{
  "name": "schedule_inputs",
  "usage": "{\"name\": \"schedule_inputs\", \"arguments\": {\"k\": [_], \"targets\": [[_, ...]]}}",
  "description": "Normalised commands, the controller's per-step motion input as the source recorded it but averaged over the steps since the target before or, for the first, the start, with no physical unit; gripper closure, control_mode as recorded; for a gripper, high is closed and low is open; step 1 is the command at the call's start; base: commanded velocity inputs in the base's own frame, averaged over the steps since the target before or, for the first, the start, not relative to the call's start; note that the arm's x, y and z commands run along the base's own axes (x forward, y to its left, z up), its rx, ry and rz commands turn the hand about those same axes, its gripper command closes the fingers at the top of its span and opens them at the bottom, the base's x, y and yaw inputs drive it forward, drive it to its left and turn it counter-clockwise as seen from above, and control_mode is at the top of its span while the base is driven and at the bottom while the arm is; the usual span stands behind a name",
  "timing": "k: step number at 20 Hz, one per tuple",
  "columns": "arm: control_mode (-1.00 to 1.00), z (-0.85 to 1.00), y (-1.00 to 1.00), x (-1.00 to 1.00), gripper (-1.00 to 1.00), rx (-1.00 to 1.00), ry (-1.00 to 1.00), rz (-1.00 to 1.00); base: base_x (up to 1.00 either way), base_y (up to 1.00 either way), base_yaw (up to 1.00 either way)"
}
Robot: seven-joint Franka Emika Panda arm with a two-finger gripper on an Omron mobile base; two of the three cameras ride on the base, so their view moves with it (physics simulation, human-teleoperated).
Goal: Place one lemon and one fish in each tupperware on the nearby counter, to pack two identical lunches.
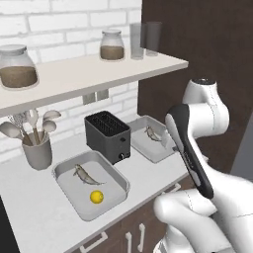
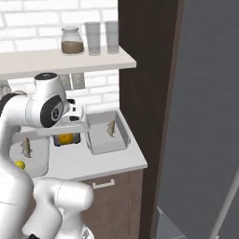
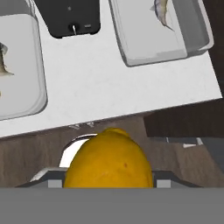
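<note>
My fingers [image 3: 109,183] are clamped on the orange-yellow lemon [image 3: 109,162], which swells up large at the bottom of the hand view and hides the tips themselves. In the right base view the same lemon [image 2: 66,138] peeks out yellow beneath my white forearm, above the table [image 2: 93,161].

Above the held lemon in the hand view runs the front edge of the white table [image 3: 113,83], with the dark brown cabinet front under it. Beyond that edge, to the upper right, lies the right tupperware [image 3: 192,46], light grey, with one fish [image 3: 161,11] near its far end. In the left base view this tupperware [image 1: 143,143] sits just right of the black toaster [image 1: 107,136], and its fish [image 1: 152,133] lies inside it.

The left tupperware [image 1: 66,170] sits in front of the toaster, toward the table's near edge. It carries the other fish [image 1: 85,174] and the bright yellow lemon [image 1: 97,197], the two lying apart, the lemon nearer the front rim. From the right base view I catch that fish [image 2: 26,147] and a sliver of that lemon [image 2: 19,164] beside my arm.

Further left on the table stands a grey holder of spoons and a whisk [image 1: 35,143]. Above, the white wall shelf [image 1: 99,71] carries two jars [image 1: 112,45] and two glasses [image 1: 144,39].
</note>
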Motion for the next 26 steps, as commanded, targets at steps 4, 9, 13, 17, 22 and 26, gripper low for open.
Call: {"name": "schedule_inputs", "arguments": {"k": [4,9,13,17,22,26], "targets": [[-1.00,-0.06,-0.17,1.00,1.00,0.00,-0.12,0.11,0.00,0.00,0.00],[-1.00,-0.53,-0.03,1.00,1.00,0.00,-0.13,0.14,0.00,0.00,0.00],[-1.00,-0.87,0.00,1.00,1.00,0.00,-0.03,0.10,0.00,0.00,0.00],[-1.00,-0.16,-0.02,0.96,1.00,0.00,0.06,0.04,0.00,0.00,0.00],[-1.00,-0.05,-0.01,0.58,1.00,-0.01,0.07,0.02,0.00,0.00,0.00],[-1.00,-0.34,0.00,0.29,1.00,-0.01,0.08,0.01,0.00,0.00,0.00]]}}
